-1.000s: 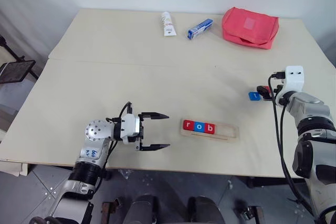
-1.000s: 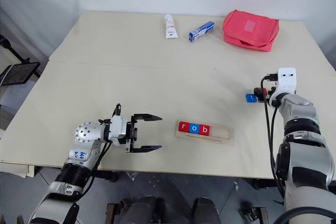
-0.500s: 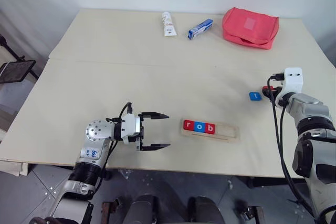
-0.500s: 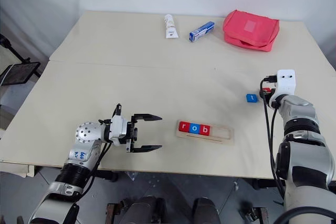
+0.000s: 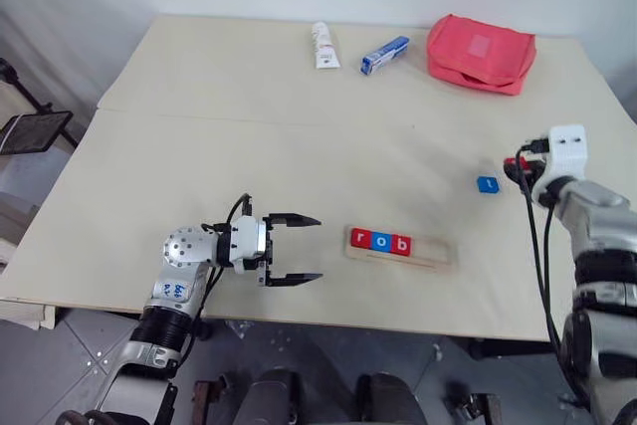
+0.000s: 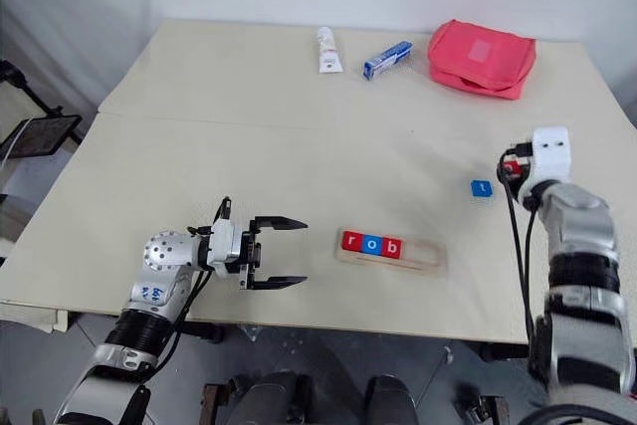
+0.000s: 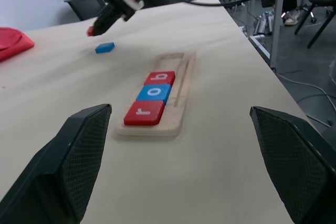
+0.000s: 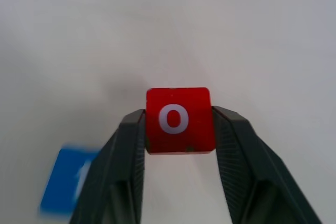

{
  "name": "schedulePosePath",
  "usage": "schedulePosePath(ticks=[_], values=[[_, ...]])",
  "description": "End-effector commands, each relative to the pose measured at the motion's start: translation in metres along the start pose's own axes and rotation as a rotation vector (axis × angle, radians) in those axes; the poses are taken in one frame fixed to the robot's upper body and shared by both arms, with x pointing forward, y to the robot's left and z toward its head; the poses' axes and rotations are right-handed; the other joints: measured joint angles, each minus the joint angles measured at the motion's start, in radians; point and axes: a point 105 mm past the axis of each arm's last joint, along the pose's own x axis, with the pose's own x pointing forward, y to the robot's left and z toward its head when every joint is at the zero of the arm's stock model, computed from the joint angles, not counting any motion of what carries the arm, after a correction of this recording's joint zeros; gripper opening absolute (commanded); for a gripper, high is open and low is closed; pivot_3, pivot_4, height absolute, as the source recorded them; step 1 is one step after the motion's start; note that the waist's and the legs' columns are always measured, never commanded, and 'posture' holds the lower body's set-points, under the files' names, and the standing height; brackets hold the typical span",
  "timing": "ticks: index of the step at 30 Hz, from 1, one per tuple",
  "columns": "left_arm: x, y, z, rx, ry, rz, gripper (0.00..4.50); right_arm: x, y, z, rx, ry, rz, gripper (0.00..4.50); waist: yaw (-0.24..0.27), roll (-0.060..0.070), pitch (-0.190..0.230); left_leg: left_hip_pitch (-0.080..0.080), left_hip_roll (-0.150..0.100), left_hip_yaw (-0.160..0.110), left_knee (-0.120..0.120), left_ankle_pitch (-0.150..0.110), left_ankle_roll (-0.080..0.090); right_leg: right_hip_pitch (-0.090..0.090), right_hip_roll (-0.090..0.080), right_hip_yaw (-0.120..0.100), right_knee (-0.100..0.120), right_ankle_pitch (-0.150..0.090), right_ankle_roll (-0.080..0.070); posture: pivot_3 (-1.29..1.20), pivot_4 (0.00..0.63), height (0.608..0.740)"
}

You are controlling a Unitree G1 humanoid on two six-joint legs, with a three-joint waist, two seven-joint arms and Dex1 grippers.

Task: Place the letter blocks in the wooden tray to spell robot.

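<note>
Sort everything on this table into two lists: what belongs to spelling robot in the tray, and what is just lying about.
For the job:
- long pale wooden tray, holding red r, blue o, red b tiles
- red square o tile, gripped by the right gripper
- blue square t tile, loose on the table

Lying about:
- white tube
- blue-and-white box
- red fabric pouch

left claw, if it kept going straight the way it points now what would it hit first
Most likely the wooden tray, at its near end by the red r block. The left claw is open, aimed level along the table; height is hard to judge.
</note>
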Motion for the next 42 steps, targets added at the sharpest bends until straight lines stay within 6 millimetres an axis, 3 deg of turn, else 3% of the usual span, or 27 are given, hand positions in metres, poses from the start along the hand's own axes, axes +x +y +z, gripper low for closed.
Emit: schedulePosePath(ticks=[1, 3, 7, 13, 18, 32, 41, 42], values=[[-0.003, 0.003, 0.004, 0.020, -0.014, -0.009, 4.50, -0.040, 0.005, 0.022, 0.022, -0.089, -0.041, 1.46, 0.001, 0.000, 0.000, -0.001, 0.000, -0.001, 0.001, 0.000, 0.000, -0.001, 0.000, 0.000, 0.000, 0.000, 0.000, 0.00, 0.150, 0.740], [-0.005, 0.003, 0.002, 0.013, -0.010, -0.020, 4.50, -0.071, 0.018, 0.013, 0.036, -0.093, -0.055, 1.46, 0.005, 0.001, -0.001, -0.001, 0.001, 0.000, 0.001, 0.000, 0.000, -0.001, 0.001, -0.001, 0.000, 0.000, 0.000, 0.00, 0.150, 0.740], [-0.005, 0.006, 0.000, 0.007, -0.012, -0.039, 4.50, -0.109, 0.041, -0.002, 0.087, -0.082, -0.062, 1.46, 0.007, 0.001, -0.001, 0.000, 0.001, 0.002, 0.001, 0.000, -0.001, -0.001, 0.001, 0.002, 0.000, 0.000, 0.000, 0.00, 0.150, 0.740], [0.001, 0.010, 0.001, 0.014, -0.027, -0.065, 4.50, -0.134, 0.072, -0.028, 0.169, -0.027, -0.048, 1.46, 0.011, 0.001, -0.001, 0.003, 0.001, 0.003, 0.001, 0.000, -0.001, 0.001, 0.002, 0.007, 0.000, 0.000, 0.000, 0.00, 0.150, 0.740], [0.005, 0.012, 0.001, 0.020, -0.036, -0.079, 4.50, -0.134, 0.075, -0.051, 0.215, 0.023, -0.065, 1.46, 0.015, 0.001, -0.001, 0.004, 0.000, 0.004, 0.000, 0.000, -0.001, 0.000, 0.004, 0.009, 0.000, 0.000, 0.000, 0.00, 0.150, 0.740], [0.003, 0.007, 0.003, 0.001, -0.050, -0.077, 4.50, -0.124, 0.061, -0.062, 0.199, 0.035, -0.096, 1.46, 0.014, 0.001, -0.001, 0.005, 0.001, 0.004, 0.000, 0.000, -0.001, 0.000, 0.005, 0.011, 0.000, 0.000, 0.000, 0.00, 0.150, 0.740], [0.004, 0.007, 0.002, 0.004, -0.049, -0.065, 4.50, -0.124, 0.071, -0.058, 0.170, 0.010, -0.006, 4.48, 0.014, 0.001, -0.001, 0.005, 0.001, 0.004, 0.000, 0.000, -0.001, 0.000, 0.005, 0.011, 0.000, 0.000, 0.000, 0.00, 0.150, 0.740], [0.004, 0.007, 0.002, 0.004, -0.049, -0.064, 4.50, -0.126, 0.073, -0.058, 0.156, 0.009, 0.015, 4.48, 0.015, 0.001, -0.001, 0.005, 0.001, 0.004, 0.000, 0.000, -0.001, 0.000, 0.005, 0.011, 0.000, 0.000, 0.000, 0.00, 0.150, 0.740]])
